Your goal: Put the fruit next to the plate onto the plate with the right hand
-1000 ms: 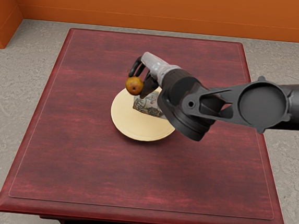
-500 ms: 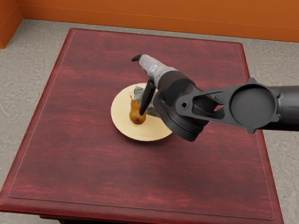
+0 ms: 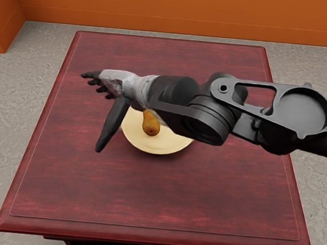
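I see my right hand (image 3: 115, 84) stretched flat over the dark red table (image 3: 145, 195), left of the plate, fingers (image 3: 94, 77) spread wide and holding nothing, one dark digit hanging down. Its bulky black arm (image 3: 255, 116) enters from the right and crosses above the plate's far edge. The brownish fruit (image 3: 150, 123) sits on the pale yellow plate (image 3: 156, 145), apart from the hand.
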Action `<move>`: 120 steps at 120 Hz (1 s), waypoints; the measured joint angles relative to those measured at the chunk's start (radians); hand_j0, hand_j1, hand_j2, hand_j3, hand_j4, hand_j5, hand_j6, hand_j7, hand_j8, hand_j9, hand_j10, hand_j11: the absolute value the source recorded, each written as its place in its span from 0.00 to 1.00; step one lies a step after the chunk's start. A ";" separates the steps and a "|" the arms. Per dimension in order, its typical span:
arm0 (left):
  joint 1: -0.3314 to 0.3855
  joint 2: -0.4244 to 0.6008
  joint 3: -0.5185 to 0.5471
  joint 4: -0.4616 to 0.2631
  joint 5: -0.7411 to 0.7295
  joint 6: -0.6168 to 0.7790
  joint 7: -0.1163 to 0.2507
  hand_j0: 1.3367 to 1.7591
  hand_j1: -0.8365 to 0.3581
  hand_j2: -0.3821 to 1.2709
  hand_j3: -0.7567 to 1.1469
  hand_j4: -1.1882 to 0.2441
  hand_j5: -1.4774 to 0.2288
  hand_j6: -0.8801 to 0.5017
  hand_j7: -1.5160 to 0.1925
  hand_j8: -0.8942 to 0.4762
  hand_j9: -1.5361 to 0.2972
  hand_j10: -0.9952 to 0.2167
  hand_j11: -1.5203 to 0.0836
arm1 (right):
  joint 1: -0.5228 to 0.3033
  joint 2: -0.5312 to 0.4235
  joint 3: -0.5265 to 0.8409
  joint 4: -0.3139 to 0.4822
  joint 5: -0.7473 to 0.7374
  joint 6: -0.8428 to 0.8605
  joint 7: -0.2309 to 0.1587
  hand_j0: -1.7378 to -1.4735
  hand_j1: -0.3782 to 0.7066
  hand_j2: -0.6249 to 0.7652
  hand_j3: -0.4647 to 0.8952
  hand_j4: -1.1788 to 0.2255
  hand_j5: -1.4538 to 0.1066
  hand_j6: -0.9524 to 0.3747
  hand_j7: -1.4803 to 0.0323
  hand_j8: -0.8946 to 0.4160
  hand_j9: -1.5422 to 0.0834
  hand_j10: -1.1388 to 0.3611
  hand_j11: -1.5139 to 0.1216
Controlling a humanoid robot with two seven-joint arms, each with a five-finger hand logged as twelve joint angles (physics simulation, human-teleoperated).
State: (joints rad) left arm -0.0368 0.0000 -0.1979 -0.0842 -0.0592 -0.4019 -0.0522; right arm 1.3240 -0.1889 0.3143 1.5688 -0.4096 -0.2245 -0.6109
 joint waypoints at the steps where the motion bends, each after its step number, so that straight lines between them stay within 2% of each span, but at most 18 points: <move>1: 0.000 0.000 0.000 0.000 0.000 0.000 0.000 0.76 0.98 0.23 0.40 0.82 0.86 0.63 0.88 0.64 0.83 0.81 0.94 | -0.009 -0.002 0.013 0.001 0.000 0.014 0.000 0.30 0.04 0.45 0.34 0.83 0.92 0.71 0.97 0.67 0.94 0.75 0.92; 23: 0.001 0.000 0.000 -0.001 0.000 0.000 0.000 0.76 0.98 0.23 0.40 0.82 0.86 0.63 0.88 0.64 0.83 0.81 0.94 | -0.204 -0.092 0.274 0.011 0.116 0.367 0.000 0.30 0.03 0.45 0.34 0.84 0.93 0.72 0.97 0.68 0.94 0.76 0.92; 58: 0.006 0.000 0.000 -0.001 0.000 0.000 0.000 0.76 0.98 0.23 0.40 0.82 0.86 0.63 0.88 0.64 0.83 0.81 0.94 | -0.390 -0.372 0.436 0.007 0.354 0.752 0.000 0.30 0.03 0.45 0.34 0.84 0.93 0.72 0.98 0.68 0.95 0.76 0.92; 83: 0.006 0.000 0.000 0.001 -0.001 0.000 0.000 0.76 0.98 0.23 0.40 0.82 0.86 0.63 0.88 0.64 0.83 0.81 0.94 | -0.510 -0.546 0.502 -0.018 0.509 0.824 0.000 0.30 0.03 0.45 0.34 0.84 0.93 0.72 0.98 0.68 0.95 0.76 0.93; 98: 0.006 0.000 0.000 0.002 -0.001 0.000 0.000 0.76 0.98 0.23 0.40 0.82 0.86 0.63 0.88 0.64 0.83 0.81 0.94 | -0.534 -0.634 0.518 -0.041 0.562 0.832 0.000 0.30 0.03 0.45 0.34 0.84 0.93 0.72 0.98 0.68 0.95 0.76 0.93; 120: 0.008 0.000 0.000 0.004 -0.001 0.000 0.000 0.76 0.98 0.23 0.40 0.82 0.86 0.63 0.88 0.64 0.83 0.81 0.94 | -0.561 -0.746 0.524 -0.125 0.632 0.835 0.000 0.30 0.03 0.45 0.34 0.84 0.93 0.72 0.98 0.68 0.95 0.76 0.93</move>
State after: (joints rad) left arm -0.0293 0.0000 -0.1982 -0.0803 -0.0603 -0.4019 -0.0518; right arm 0.7627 -0.9351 0.8383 1.4442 0.2224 0.6107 -0.6109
